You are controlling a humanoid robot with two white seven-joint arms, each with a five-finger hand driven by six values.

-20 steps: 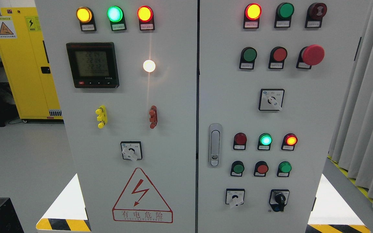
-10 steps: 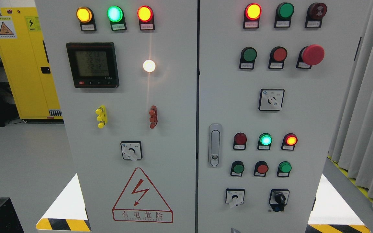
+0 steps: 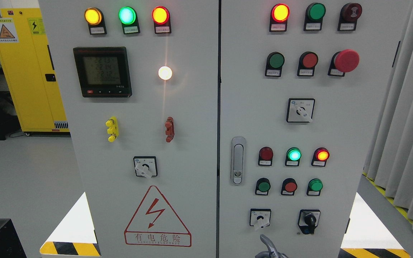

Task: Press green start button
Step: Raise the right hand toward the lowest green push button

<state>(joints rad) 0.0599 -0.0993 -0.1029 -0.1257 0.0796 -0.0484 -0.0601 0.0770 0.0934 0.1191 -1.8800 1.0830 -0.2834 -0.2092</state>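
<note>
Green start button (image 3: 264, 186) sits above the robot hand (image 3: 268, 248) at the bottom edge.

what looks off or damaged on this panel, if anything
Nothing stands out. The cabinet doors are shut and unmarked, the buttons and lamps sit in even rows, and the warning sticker is straight. A hand pokes in at the bottom edge, touching nothing.

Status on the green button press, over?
Right hand at bottom edge, well below nearest green button. Left hand not in view. No button touched yet. Nothing in the way.
</note>
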